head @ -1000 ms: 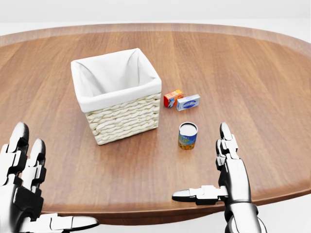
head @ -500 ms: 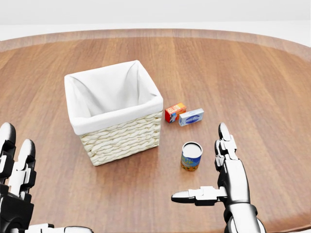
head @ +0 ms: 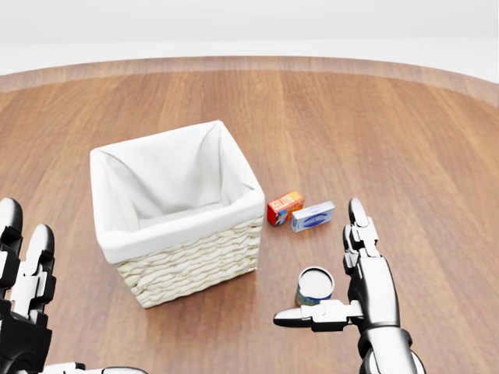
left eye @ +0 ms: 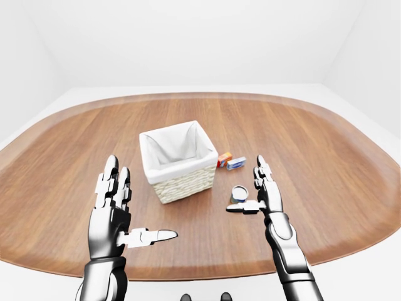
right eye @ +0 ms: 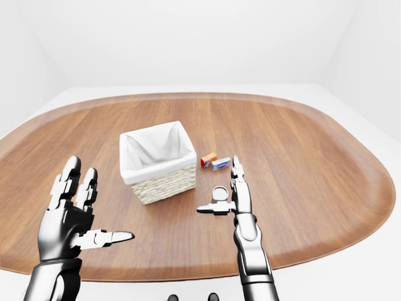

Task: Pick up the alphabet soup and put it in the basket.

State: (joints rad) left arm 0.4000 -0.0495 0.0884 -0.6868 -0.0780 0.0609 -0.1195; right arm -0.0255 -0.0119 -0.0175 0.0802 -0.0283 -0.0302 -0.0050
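Observation:
The alphabet soup (head: pixel 314 287), a small can with a white lid, stands upright on the wooden table (head: pixel 405 140), to the lower right of the basket (head: pixel 195 269). The basket is wicker with a white cloth lining and nothing shows inside it. My right hand (head: pixel 337 269) is open just right of the can, fingers upright, thumb pointing left below the can, apart from it. My left hand (left eye: pixel 141 200) is open and empty at the lower left, below and left of the basket.
A small red-orange box (head: pixel 284 207) and a blue-white box (head: pixel 312 216) lie side by side just right of the basket, above the can. The oval table's near edge (left eye: pixel 207 273) runs under my forearms.
The whole picture has shifted: the camera moved closer, so basket, boxes and can sit lower and larger. The can now lies right beside my open right hand. Nothing was grasped.

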